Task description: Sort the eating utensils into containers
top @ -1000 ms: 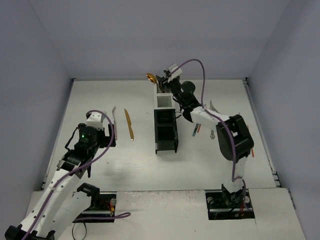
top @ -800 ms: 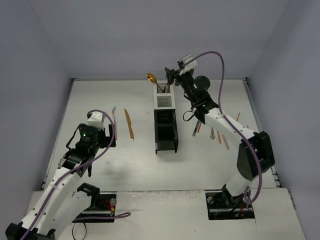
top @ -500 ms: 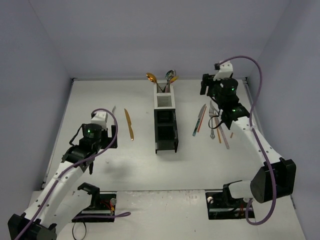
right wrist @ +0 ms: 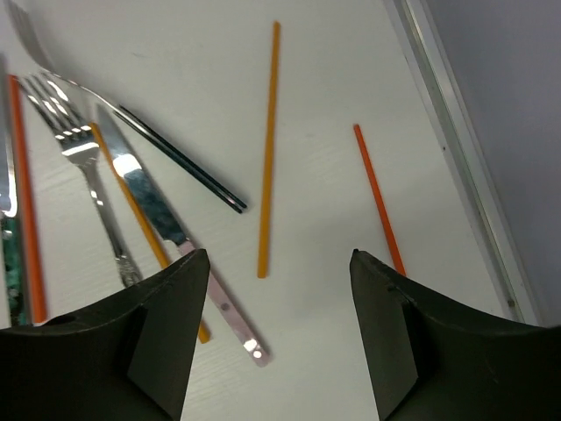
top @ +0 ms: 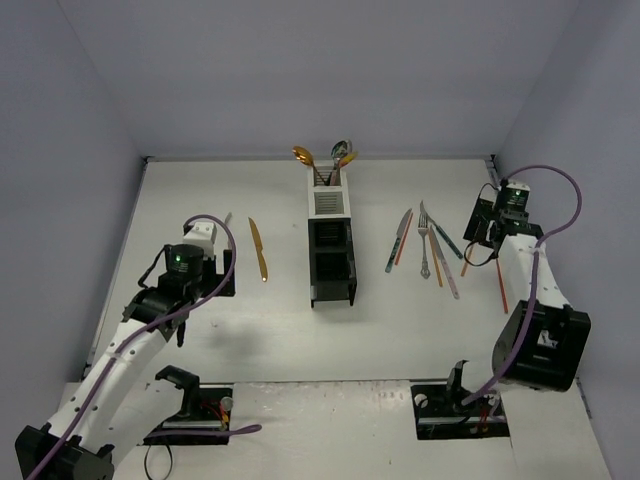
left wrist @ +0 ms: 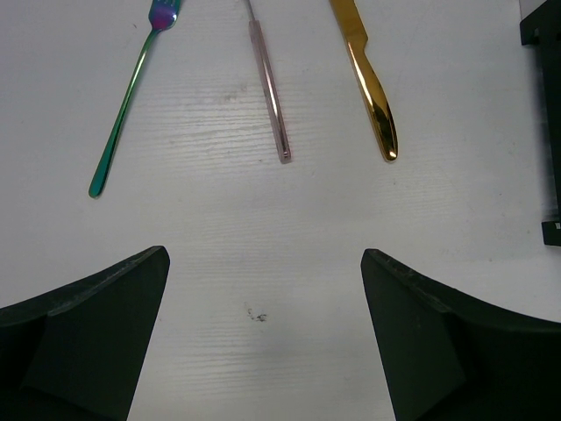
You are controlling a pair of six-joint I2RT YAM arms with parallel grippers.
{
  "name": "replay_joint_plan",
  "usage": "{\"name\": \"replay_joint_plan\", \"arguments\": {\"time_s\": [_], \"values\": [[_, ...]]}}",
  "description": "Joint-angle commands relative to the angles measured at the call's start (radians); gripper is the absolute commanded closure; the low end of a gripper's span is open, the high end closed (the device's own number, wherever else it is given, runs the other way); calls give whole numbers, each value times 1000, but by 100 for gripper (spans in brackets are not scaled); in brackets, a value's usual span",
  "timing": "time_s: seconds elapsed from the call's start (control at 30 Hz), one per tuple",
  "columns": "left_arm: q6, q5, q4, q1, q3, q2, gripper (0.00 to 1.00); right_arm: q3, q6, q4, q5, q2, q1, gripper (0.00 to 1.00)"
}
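**Bins in the middle, cutlery on both sides**

A row of four joined bins [top: 331,250] stands in the middle of the table [top: 250,340], running from near to far. Spoons [top: 302,155] stand upright in the farthest bin.

Left of the row lies a knife [top: 259,248]. A slim utensil [left wrist: 270,96] lies beside it and a fork [left wrist: 130,101] farther left, all three side by side and apart.

Right of the row, a cluster of forks and knives [top: 424,245] lies close together, some crossing. Beyond it are two thin sticks, well apart from each other. One stick [right wrist: 269,149] lies just beside the cluster, and the other stick [right wrist: 379,197] lies near the table's right edge.
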Motion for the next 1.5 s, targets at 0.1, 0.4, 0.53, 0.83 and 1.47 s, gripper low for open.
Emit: {"name": "replay_joint_plan", "arguments": {"time_s": [0.1, 0.4, 0.53, 0.83, 1.47], "values": [[14, 0, 13, -1, 50, -32, 10, 95, -80, -81, -56, 177, -130, 39], [13, -4, 8, -3, 47, -54, 10, 87, -143, -101, -57, 303, -209, 44], [13, -2, 8, -3, 45, -59, 10, 95, -165, -103, -39, 345, -236, 44], [17, -3, 8, -9, 46, -56, 10, 109, -222, -107, -74, 428, -244, 45], [20, -5, 4, -18, 47, -67, 10, 152, -225, -168, -269, 485, -211, 100]]}}
